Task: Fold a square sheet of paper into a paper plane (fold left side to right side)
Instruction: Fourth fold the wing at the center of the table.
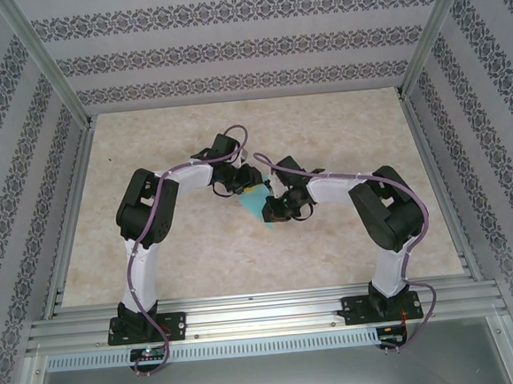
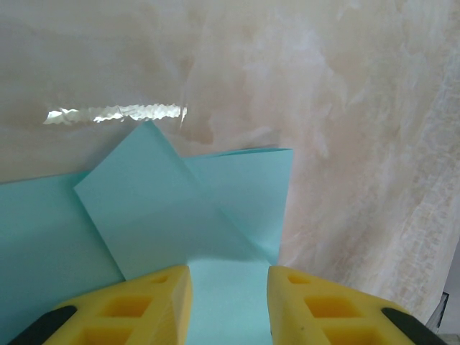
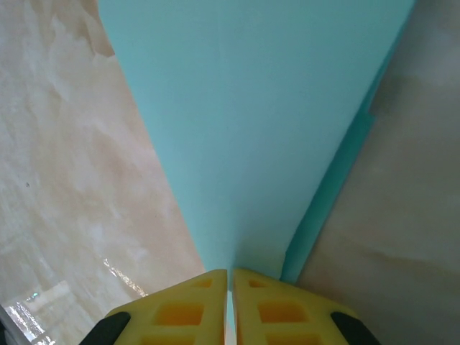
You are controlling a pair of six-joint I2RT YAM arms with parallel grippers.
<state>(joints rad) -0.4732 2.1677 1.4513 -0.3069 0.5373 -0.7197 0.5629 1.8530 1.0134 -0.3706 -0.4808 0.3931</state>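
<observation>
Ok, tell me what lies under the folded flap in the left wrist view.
Under the flap lies another layer of the same turquoise paper, showing past its edges. The tabletop beneath is covered there.

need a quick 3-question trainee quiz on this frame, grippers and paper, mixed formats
1. True or false: the left gripper is open, with the turquoise paper showing between its fingers.
2. The right gripper is: A wide open; B shut on the paper; C shut on nothing.
3. Fill in: in the top view, the paper lies ___ the two grippers.
Key: 1 true; 2 B; 3 between.
</observation>
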